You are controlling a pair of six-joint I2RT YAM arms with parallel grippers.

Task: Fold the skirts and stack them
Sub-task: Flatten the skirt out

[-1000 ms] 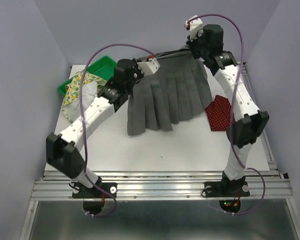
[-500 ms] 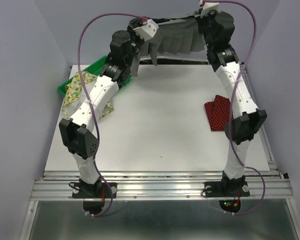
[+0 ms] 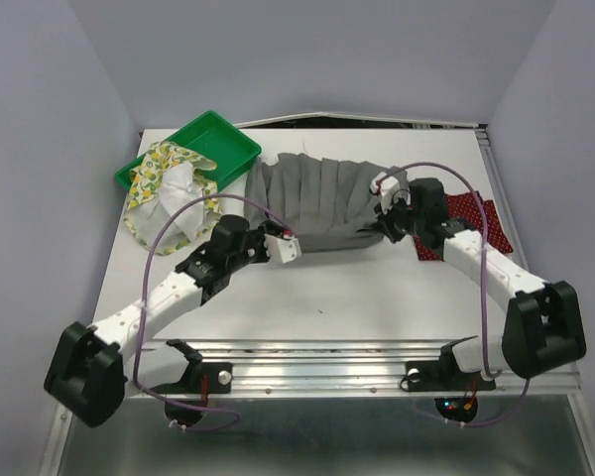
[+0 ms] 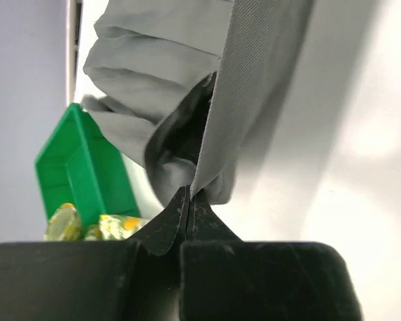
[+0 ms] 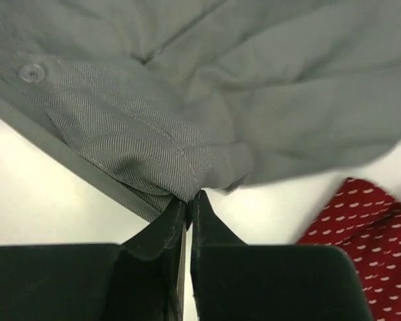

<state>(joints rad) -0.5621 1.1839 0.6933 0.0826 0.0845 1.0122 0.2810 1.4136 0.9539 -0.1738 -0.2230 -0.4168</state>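
The grey skirt [image 3: 322,198] is held up by its waistband over the middle of the white table, pleats running front to back. My left gripper [image 3: 290,245] is shut on its near left edge [image 4: 207,154]. My right gripper [image 3: 385,220] is shut on its near right waistband corner [image 5: 134,140]. The dark red dotted skirt [image 3: 476,220] lies folded at the right, partly under my right arm; it also shows in the right wrist view [image 5: 367,227]. The lemon-print skirt [image 3: 169,188] hangs half out of the tray at the left, and a bit shows in the left wrist view [image 4: 87,224].
A green plastic tray [image 3: 213,139] stands at the back left corner, also seen in the left wrist view [image 4: 80,167]. The metal rail [image 3: 317,357] runs along the table's near edge. Purple walls close in the left, back and right.
Both arms came down and toward the front from the raised position at the back. The grey skirt came down toward the table, its waistband still held in the air.
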